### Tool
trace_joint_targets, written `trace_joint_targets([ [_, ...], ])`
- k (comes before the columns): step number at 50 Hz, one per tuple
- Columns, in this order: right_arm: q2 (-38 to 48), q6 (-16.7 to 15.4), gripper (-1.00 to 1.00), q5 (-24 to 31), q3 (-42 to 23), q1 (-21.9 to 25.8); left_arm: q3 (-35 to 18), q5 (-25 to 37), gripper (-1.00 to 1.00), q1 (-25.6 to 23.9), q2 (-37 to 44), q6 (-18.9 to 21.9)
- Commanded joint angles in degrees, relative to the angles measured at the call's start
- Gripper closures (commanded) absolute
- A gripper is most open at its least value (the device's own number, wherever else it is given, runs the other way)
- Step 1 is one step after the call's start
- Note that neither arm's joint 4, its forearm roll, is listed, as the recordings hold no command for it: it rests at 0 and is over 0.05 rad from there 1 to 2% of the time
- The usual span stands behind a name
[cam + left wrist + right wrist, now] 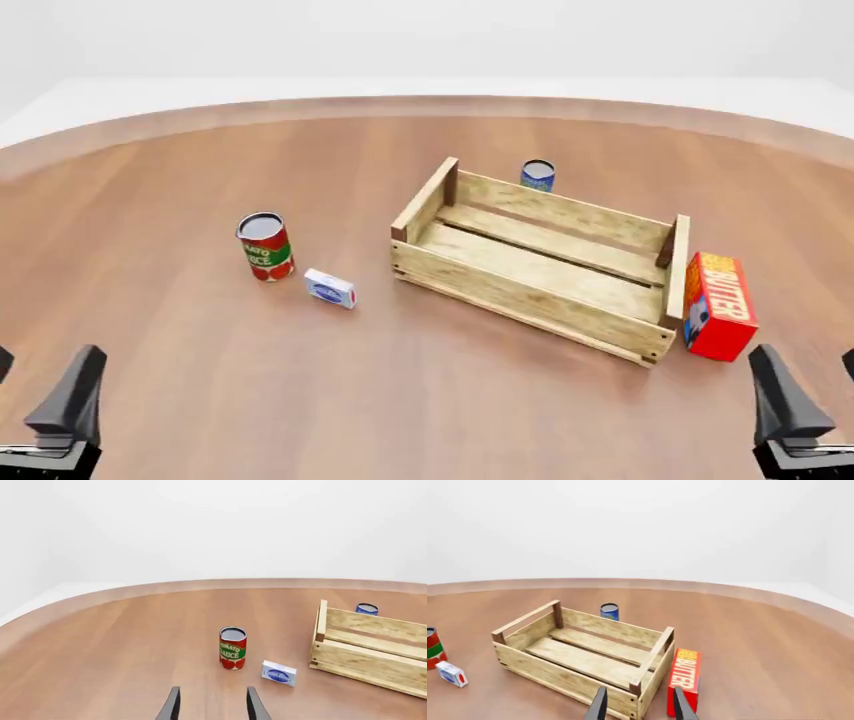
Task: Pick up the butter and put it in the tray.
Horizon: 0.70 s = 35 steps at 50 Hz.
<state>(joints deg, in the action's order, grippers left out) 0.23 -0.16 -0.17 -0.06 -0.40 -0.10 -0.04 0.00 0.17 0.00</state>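
The butter (719, 305) lies on its side on the worktop (400, 400), just beside the tray's (534, 295) right end wall, possibly touching it. Risk: a finger descending on the tray side may strike the corner post, tipping the carton or shifting the tray. The carton is red-orange, rectangular, with white "BUTTER" lettering running down its face. The right tool (639, 705) is spread and empty, near the carton; the left tool (212, 705) is likewise spread and empty.
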Motion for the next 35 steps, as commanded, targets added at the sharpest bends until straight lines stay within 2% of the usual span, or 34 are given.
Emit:
trace_joint_targets([
  [1,0.5,-0.4,-1.00,-0.2,-0.1,-0.9,-0.1,-0.1,-1.00,0.0,0.3,0.0],
  [17,1.9,-1.7,-1.00,-0.7,-0.6,-1.0,-0.1,-0.1,-1.00,0.0,0.3,0.0],
  [25,5.1,-3.0,-1.00,-2.7,-0.3,-4.1,-0.1,-0.1,-1.00,0.0,0.3,0.0],
  [35,8.3,-3.0,-1.00,-4.6,-0.2,-7.0,-0.1,-0.1,-1.00,0.0,0.3,0.0],
])
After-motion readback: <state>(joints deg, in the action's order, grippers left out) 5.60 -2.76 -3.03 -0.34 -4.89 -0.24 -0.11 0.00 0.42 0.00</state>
